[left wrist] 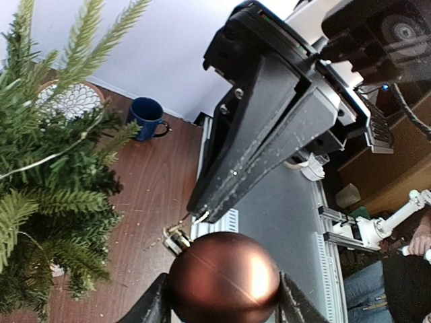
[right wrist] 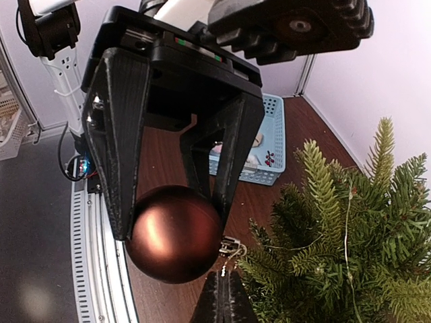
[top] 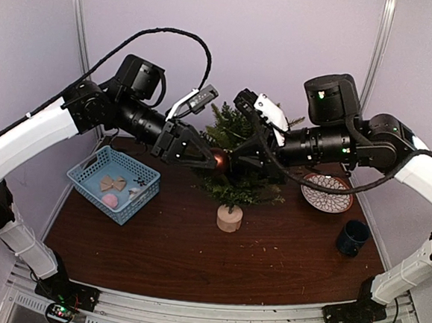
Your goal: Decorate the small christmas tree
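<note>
Subject: one small christmas tree (top: 232, 189), dark green, with bushy needle branches.
Long axis: vertical. The thin trunk rises from one round pale wooden base (top: 229, 218), and the crown tip points straight up with no visible lean.
Position: standing on its base at the middle of the worktop (top: 164, 255), between the blue basket (top: 115, 182) on the left and the patterned plate (top: 327, 193) on the right, apart from both.
Ornament: one copper-brown ball (left wrist: 224, 279), in the air against the left side of the foliage at mid height. Its metal cap (right wrist: 229, 247) is turned toward the branches.
Left fingers (right wrist: 118, 148): partly open and clamped on opposite sides of the ball, which they carry.
Right fingers (left wrist: 256, 134): pressed fully together, with the tips at the ball's cap. Whether a hanger thread is nipped between them cannot be told.
Arms: two, meeting in front of the tree, one from each side.
Basket contents: one tan bow-shaped piece (top: 112, 184) and one pink piece (top: 110, 199). The other items are too small to count.
Mug: one dark blue mug (top: 353, 237), upright, at the right of the worktop, nearer the arm bases than the plate.
Tally: one tree, one ball, one basket, one plate, one mug.
</note>
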{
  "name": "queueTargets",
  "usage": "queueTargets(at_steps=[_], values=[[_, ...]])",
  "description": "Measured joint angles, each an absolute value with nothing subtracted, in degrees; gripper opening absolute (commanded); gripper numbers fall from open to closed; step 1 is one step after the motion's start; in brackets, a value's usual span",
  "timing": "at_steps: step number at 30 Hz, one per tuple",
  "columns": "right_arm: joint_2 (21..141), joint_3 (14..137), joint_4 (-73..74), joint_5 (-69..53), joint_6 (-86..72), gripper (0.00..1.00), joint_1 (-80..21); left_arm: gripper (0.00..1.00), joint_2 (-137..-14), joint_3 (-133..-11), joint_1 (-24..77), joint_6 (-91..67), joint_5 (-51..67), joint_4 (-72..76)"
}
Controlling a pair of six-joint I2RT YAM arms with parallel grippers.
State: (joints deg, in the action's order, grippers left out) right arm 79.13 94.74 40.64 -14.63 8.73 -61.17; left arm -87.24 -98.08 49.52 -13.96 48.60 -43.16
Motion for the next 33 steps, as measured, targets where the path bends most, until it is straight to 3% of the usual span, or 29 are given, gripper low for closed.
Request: queueTargets(at_steps=[33], values=[[82.04,98.21,44.80,-2.02,8.56,0.03,-61.17,0.31,-89.80,-99.02,48.58,-12.58,41.36,-42.02]])
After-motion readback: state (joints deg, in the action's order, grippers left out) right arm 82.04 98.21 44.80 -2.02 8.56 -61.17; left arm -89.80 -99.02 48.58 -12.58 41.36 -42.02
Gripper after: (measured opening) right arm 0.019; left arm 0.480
